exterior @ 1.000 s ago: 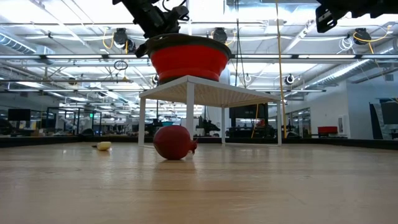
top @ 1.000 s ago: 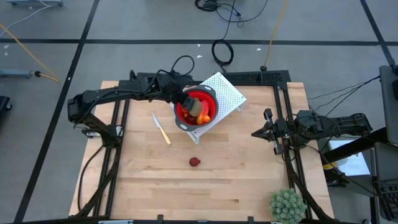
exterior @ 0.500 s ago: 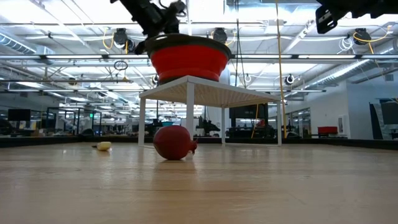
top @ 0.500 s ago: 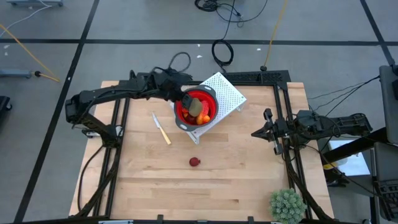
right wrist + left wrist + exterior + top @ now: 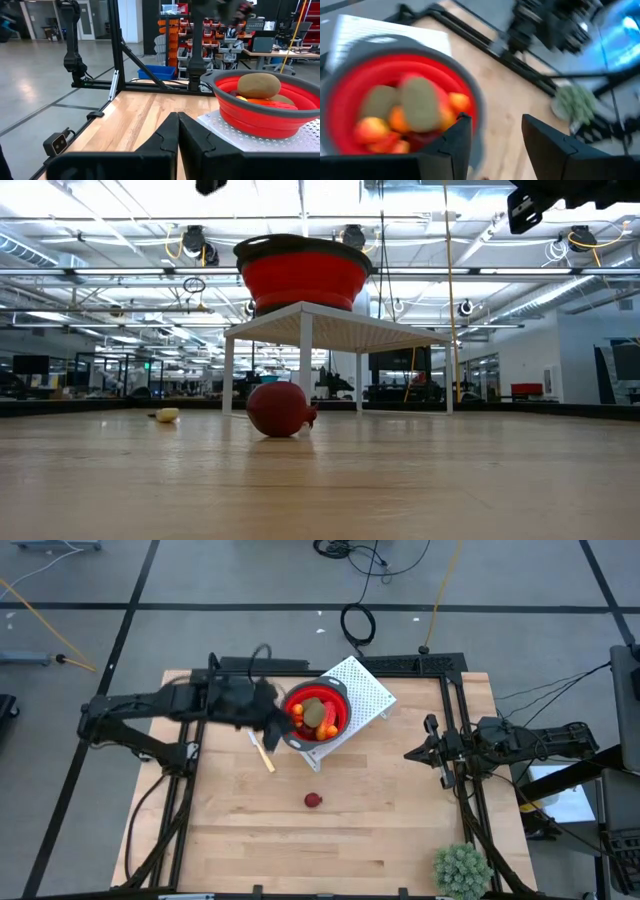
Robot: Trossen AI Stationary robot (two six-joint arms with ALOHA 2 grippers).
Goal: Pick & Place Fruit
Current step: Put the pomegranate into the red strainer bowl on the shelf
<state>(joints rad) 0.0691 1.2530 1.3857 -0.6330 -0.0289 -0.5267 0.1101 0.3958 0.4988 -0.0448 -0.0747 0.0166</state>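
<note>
Remaining small dark-red toy fruit ball (image 5: pixel 313 800) sits alone mid wooden bench (image 5: pixel 380 830). Looks light, rigid, prone to rolling, so pinch across its middle. Other fruit lie in the red collapsible bowl (image 5: pixel 318 712) on the white perforated stand (image 5: pixel 368 688).

Left end effector (image 5: pixel 272 732) spread, empty, beside the bowl. Right end effector (image 5: pixel 411 754) pressed together, parked.

Only the low view shows the ball touching the bench; only the high view shows the cream-handled knife (image 5: pixel 259 747) whole.

The left pincer (image 5: pixel 272 728) is now off the red bowl (image 5: pixel 318 712), sitting left of its rim at frame centre-left. An olive-brown oval (image 5: pixel 314 712) now lies uncovered, apparently topmost in the bowl.
</note>
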